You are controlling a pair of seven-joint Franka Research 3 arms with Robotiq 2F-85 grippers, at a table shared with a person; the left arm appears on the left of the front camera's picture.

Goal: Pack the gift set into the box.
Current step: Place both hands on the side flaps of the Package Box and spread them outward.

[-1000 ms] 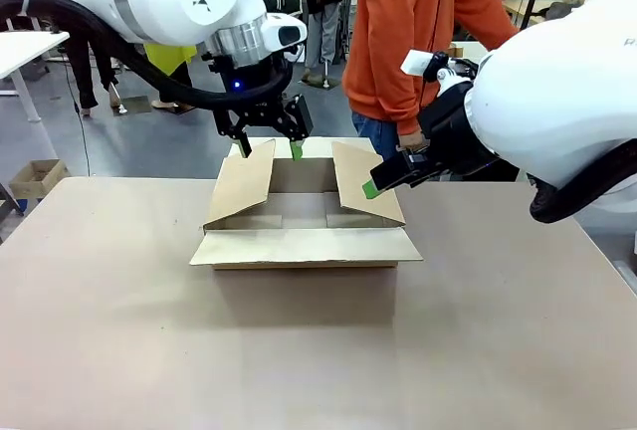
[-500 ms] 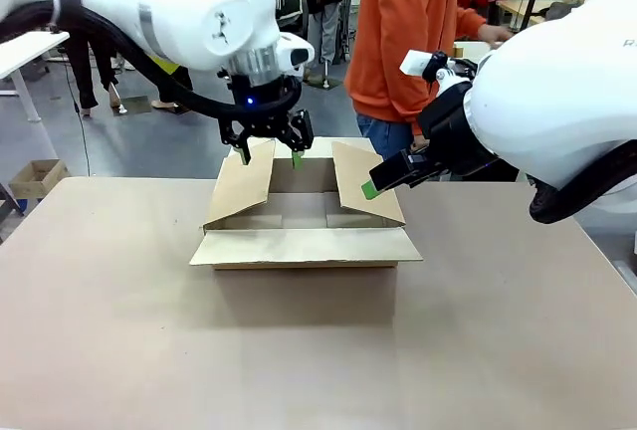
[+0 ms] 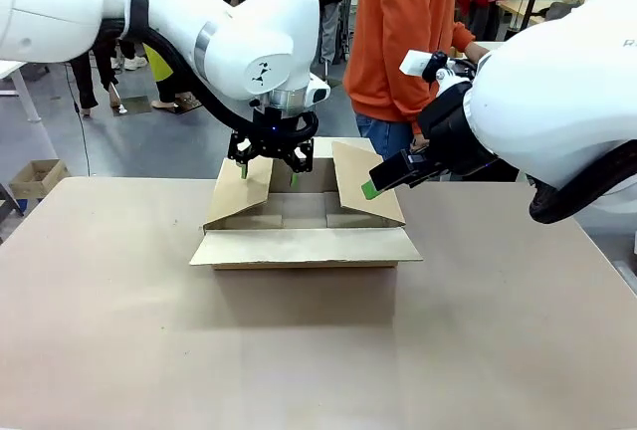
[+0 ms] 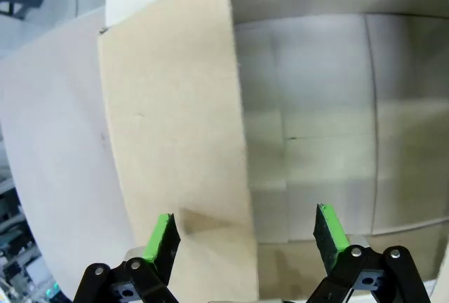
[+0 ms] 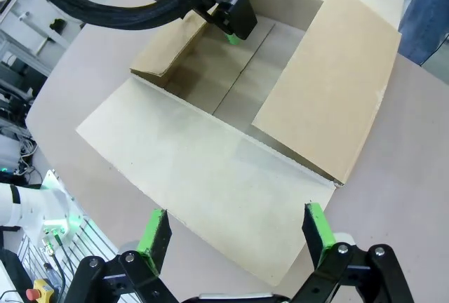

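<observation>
The box (image 3: pixel 309 246) is a brown cardboard carton in the middle of the table, its four flaps open and its inside bare. My left gripper (image 3: pixel 269 173) hangs open over the back left corner, its green fingertips on either side of the upright left flap (image 4: pixel 175 106). In the left wrist view the gripper (image 4: pixel 245 233) has that flap's edge between its fingers and holds nothing. My right gripper (image 3: pixel 370 189) hovers by the raised right flap; seen from its own wrist the gripper (image 5: pixel 237 233) is open above the box (image 5: pixel 210 170). The gift set is out of view.
A person in an orange top (image 3: pixel 408 32) stands at the far side behind the box. The brown table (image 3: pixel 299 350) has free room in front and to both sides. A small carton (image 3: pixel 35 176) sits on the floor at far left.
My left arm has swung right and lowered, bringing its open gripper down onto the left flap's top edge. The right arm has stayed still.
</observation>
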